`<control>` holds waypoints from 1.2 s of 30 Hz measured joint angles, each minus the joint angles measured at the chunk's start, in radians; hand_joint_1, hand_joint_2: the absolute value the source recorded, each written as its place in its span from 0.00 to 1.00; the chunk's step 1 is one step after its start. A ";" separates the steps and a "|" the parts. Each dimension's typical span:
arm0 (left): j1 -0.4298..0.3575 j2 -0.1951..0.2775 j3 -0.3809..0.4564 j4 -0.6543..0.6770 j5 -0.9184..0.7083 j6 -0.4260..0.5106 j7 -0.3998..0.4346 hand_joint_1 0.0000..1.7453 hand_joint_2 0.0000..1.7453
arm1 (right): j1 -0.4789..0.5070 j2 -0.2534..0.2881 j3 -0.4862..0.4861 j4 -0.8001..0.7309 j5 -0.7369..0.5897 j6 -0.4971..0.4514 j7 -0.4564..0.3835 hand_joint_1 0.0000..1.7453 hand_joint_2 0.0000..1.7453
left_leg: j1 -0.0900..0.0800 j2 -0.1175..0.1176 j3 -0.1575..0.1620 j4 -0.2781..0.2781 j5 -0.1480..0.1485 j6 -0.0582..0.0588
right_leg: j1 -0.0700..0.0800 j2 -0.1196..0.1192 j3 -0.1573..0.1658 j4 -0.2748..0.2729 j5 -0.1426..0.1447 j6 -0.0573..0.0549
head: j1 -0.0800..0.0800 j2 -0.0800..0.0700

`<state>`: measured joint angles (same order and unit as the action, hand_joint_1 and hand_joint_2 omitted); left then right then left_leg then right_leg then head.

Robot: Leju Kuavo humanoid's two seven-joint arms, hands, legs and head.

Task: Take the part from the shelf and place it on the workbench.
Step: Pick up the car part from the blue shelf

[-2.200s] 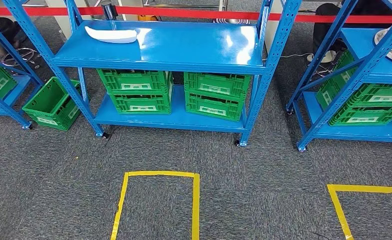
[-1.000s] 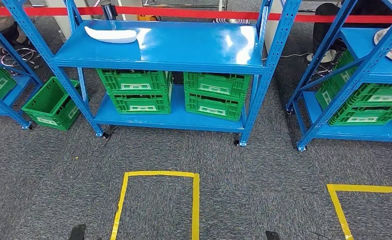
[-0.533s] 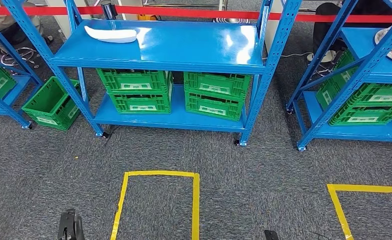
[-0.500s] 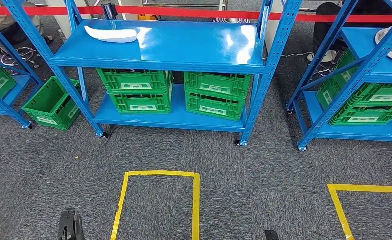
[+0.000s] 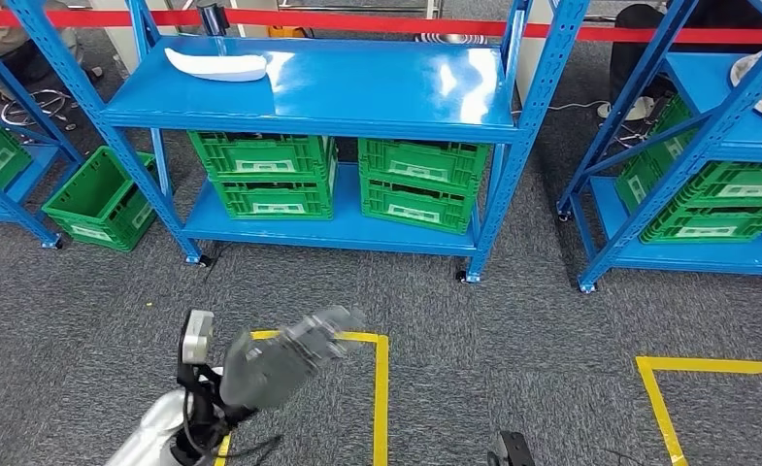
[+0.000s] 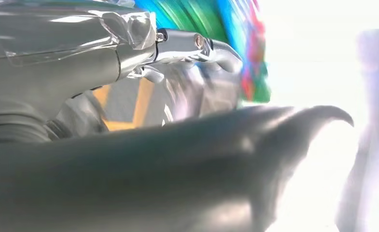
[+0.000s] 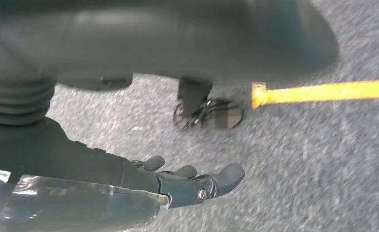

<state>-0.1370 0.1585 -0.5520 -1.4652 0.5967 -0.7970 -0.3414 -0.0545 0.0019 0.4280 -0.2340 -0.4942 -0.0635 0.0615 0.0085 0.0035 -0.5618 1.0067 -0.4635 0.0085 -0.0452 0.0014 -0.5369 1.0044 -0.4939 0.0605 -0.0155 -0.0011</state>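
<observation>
The part (image 5: pixel 216 65), a long white curved piece, lies at the back left of the top board of the blue shelf (image 5: pixel 377 97). My left hand (image 5: pixel 284 361) is raised low in the head view, over the carpet and well short of the shelf. Its fingers (image 5: pixel 330 323) are stretched toward the shelf and it holds nothing. In the blurred left wrist view the left hand (image 6: pixel 71 82) is likewise empty. My right hand (image 5: pixel 511 452) peeks in at the lower edge. In the right wrist view the right hand (image 7: pixel 129 188) hangs over the carpet, fingers spread and empty.
Green crates (image 5: pixel 275 175) fill the shelf's lower board, and another crate (image 5: pixel 100 202) stands on the floor to the left. Yellow tape squares (image 5: pixel 381 388) mark the grey carpet. A second blue rack (image 5: pixel 707 146) stands right, and a red barrier tape (image 5: pixel 377 26) runs behind.
My left arm has swung up from the lower left edge, and its hand now reaches forward over the yellow square. The right hand has crept slightly into view. The part has not moved.
</observation>
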 joint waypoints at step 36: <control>-0.054 0.062 -0.205 -0.198 0.041 -0.010 -0.094 0.00 0.00 | 0.000 -0.012 0.035 0.000 -0.019 0.025 0.020 0.00 0.00 | 0.005 0.001 -0.139 0.265 -0.091 -0.012 | 0.011 0.003 -0.029 0.008 0.021 -0.037 | 0.003 0.000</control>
<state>-0.1914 0.2204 -0.7568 -1.6637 0.6380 -0.8068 -0.4355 -0.0547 -0.0099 0.4634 -0.2340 -0.5132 -0.0389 0.0813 0.0136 0.0040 -0.7006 1.2718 -0.5544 -0.0039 -0.0339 0.0049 -0.5660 1.0127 -0.4729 0.0233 -0.0121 -0.0011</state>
